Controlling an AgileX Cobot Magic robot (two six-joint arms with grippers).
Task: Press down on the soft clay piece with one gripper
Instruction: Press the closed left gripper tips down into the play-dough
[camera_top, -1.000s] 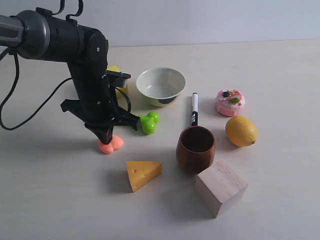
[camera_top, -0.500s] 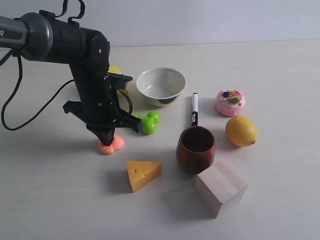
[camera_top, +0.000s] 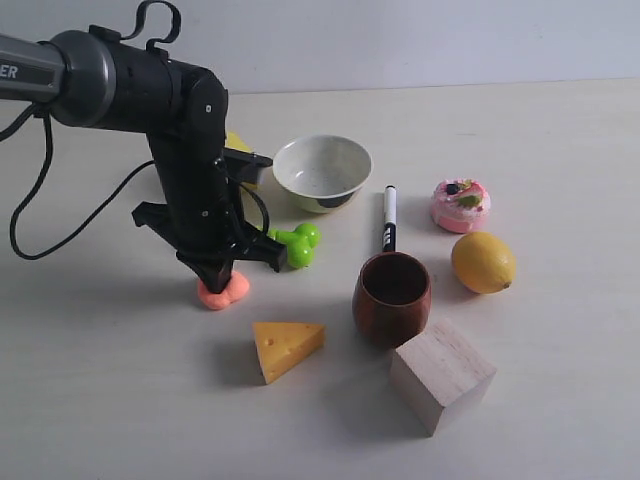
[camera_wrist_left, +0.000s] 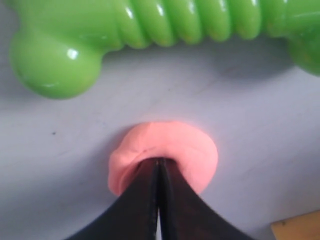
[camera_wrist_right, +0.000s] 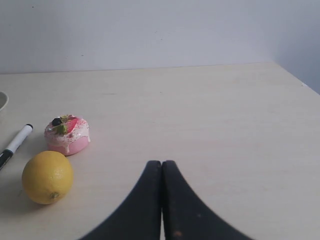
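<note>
The soft clay piece (camera_top: 223, 291) is a small salmon-orange blob on the table, left of the middle. My left gripper (camera_top: 217, 277) stands straight over it with its jaws shut. In the left wrist view the closed tips of that gripper (camera_wrist_left: 159, 161) sink into a dent in the clay (camera_wrist_left: 192, 150). My right gripper (camera_wrist_right: 161, 163) is shut too, with nothing in it, above bare table; it does not show in the exterior view.
A green toy (camera_top: 297, 245) lies just right of the clay. A cheese wedge (camera_top: 286, 347) sits in front, with a brown cup (camera_top: 391, 297) and a wooden block (camera_top: 441, 374) further right. Behind are a white bowl (camera_top: 321, 172), a marker (camera_top: 389, 217), a pink cake toy (camera_top: 460, 204) and a lemon (camera_top: 482, 262).
The left arm has shifted slightly to the right while its shut tips stay on the clay. The clay has stayed in the same spot.
</note>
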